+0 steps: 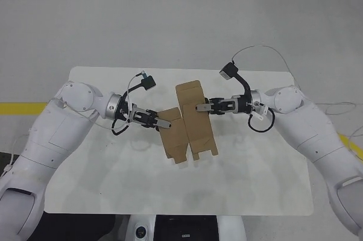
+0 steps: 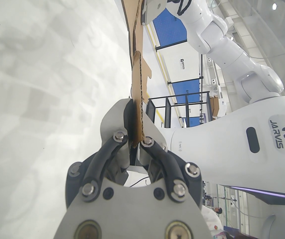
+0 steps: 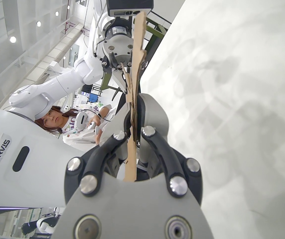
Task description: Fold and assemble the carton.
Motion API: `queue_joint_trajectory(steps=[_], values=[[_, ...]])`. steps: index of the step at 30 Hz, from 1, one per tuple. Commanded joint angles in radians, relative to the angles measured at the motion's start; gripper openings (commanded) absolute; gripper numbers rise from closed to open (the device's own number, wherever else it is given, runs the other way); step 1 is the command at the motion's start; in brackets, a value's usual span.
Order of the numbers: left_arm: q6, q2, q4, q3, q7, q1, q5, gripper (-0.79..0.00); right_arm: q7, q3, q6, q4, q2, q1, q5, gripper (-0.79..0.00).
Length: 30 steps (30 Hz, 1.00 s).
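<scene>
Here, flat carton [image 1: 196,129] long axis near-far, L end effector [image 1: 167,125] & R end effector [image 1: 199,108] clamped on sides.

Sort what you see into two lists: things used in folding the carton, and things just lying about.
In the job: carton, left gripper, right gripper, table.
Lying about: yellow floor line, cable on the floor.

Stands as a small dark logo with lettering on the white partition panel [image 2: 182,50] in the room behind, too small to spell out with any certainty. Shows plain brown board on the carton [image 1: 196,129] and plain white on the table [image 1: 109,187], nothing legible on either
</scene>
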Motion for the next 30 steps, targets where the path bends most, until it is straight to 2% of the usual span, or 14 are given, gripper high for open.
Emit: queue_joint_trajectory(steps=[1, 3, 4, 5, 12, 17, 25, 30], values=[[-0.002, 0.002, 0.001, 0.004, 0.002, -0.002, -0.004, -0.785, -0.004, -0.009, -0.004, -0.004, 0.004, 0.002, 0.006, -0.785], [-0.006, 0.005, 0.001, 0.006, 0.006, -0.004, -0.013, -0.785, -0.009, -0.015, -0.009, -0.005, 0.007, 0.004, 0.017, -0.785], [-0.010, 0.006, 0.004, 0.003, 0.011, -0.005, -0.022, -0.366, -0.011, -0.018, -0.011, -0.005, 0.009, 0.005, 0.021, -0.785], [-0.013, 0.007, 0.006, 0.001, 0.013, -0.005, -0.033, 0.000, -0.014, -0.020, -0.014, -0.004, 0.011, 0.006, 0.026, -0.785], [-0.044, 0.016, 0.039, -0.046, 0.044, -0.007, -0.130, 0.000, -0.011, -0.015, -0.011, 0.040, 0.020, 0.008, 0.090, -0.785], [-0.091, 0.022, 0.061, -0.089, 0.091, 0.009, -0.159, 0.000, -0.009, 0.010, -0.008, 0.105, 0.011, 0.002, 0.169, -0.785], [-0.099, 0.018, 0.092, -0.116, 0.167, 0.029, -0.137, 0.000, -0.012, 0.029, -0.011, 0.212, -0.039, 0.011, 0.254, -0.785], [-0.095, 0.014, 0.069, -0.117, 0.205, 0.048, -0.101, 0.000, -0.084, 0.010, 0.008, 0.264, -0.084, 0.028, 0.228, -0.785]])
